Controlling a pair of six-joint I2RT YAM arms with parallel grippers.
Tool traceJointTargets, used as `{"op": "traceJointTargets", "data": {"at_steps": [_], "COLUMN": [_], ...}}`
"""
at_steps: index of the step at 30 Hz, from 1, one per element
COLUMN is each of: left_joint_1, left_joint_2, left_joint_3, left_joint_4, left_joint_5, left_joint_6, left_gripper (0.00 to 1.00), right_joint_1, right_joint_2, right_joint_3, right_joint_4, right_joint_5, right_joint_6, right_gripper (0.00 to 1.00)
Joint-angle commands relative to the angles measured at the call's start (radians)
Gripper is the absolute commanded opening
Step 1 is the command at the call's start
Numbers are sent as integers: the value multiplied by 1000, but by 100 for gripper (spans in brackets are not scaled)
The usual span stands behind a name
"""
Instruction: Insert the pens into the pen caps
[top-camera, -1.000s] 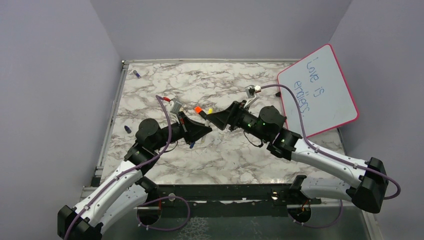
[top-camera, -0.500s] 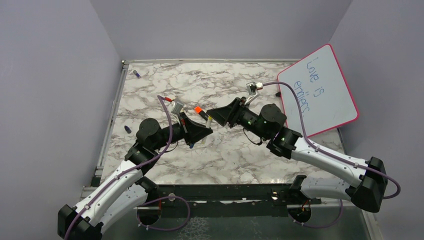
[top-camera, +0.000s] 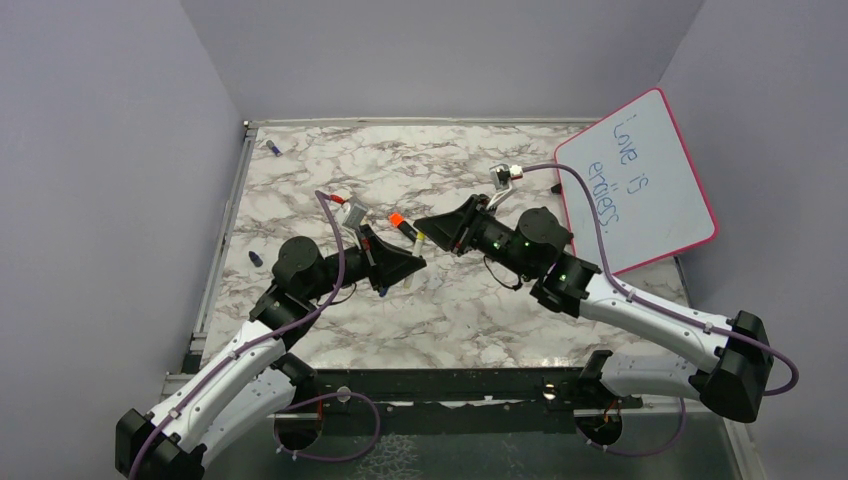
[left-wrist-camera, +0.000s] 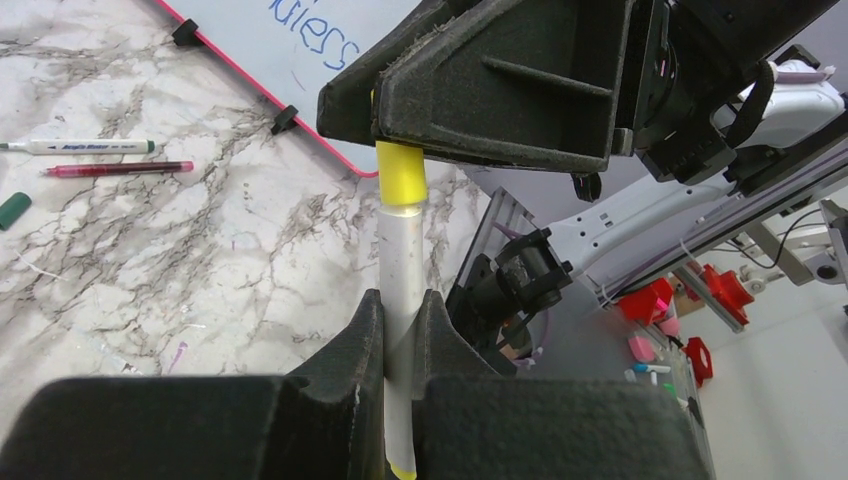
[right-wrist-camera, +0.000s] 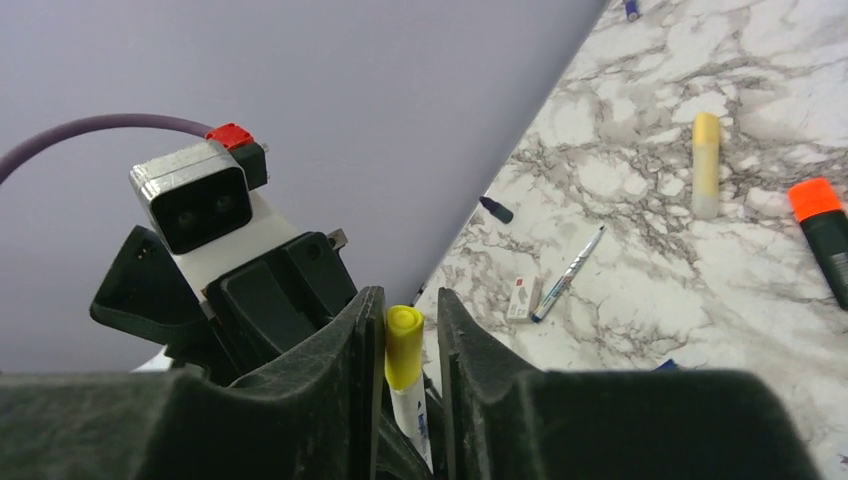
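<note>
Top external: left gripper (top-camera: 410, 266) and right gripper (top-camera: 424, 228) meet tip to tip above the table (top-camera: 480, 300). Left wrist: left jaws are clamped on an upright white pen (left-wrist-camera: 400, 300), with a yellow cap (left-wrist-camera: 402, 172) atop it under the right fingers. Right wrist: right jaws are narrowly open and flank the cap (right-wrist-camera: 403, 345), with a slit showing on one side.

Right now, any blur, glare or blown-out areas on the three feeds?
Top external: even soft light, sharp, whiteboard writing legible, no glare. Left wrist: left end effector soft up close, pen crisp, room beyond the marble table bright. Right wrist: right end effector blurred in foreground, yellow cap and marble table sharp.
</note>
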Motion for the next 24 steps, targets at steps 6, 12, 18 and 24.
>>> {"op": "traceJointTargets", "data": {"at_steps": [6, 12, 18, 24], "left_joint_1": [2, 2, 2, 2], "left_joint_2": [-28, -24, -17, 36], "left_joint_3": [129, 152, 179, 320], "left_joint_4": [-41, 23, 4, -105], "left_joint_5": [-14, -37, -102, -142], "left_joint_6": [-5, -44, -28, 12], "left_gripper": [0, 0, 0, 0], "right_joint_1": [-4, -11, -25, -33], "right_joint_2": [-7, -13, -5, 6], "right_joint_3": [-10, -36, -56, -109], "right_joint_4": [27, 33, 59, 117], "right_joint_5": [-113, -257, -410, -485], "right_joint_6": [-45, -9, 68, 111], "right_gripper": [10, 1, 1, 1]}}
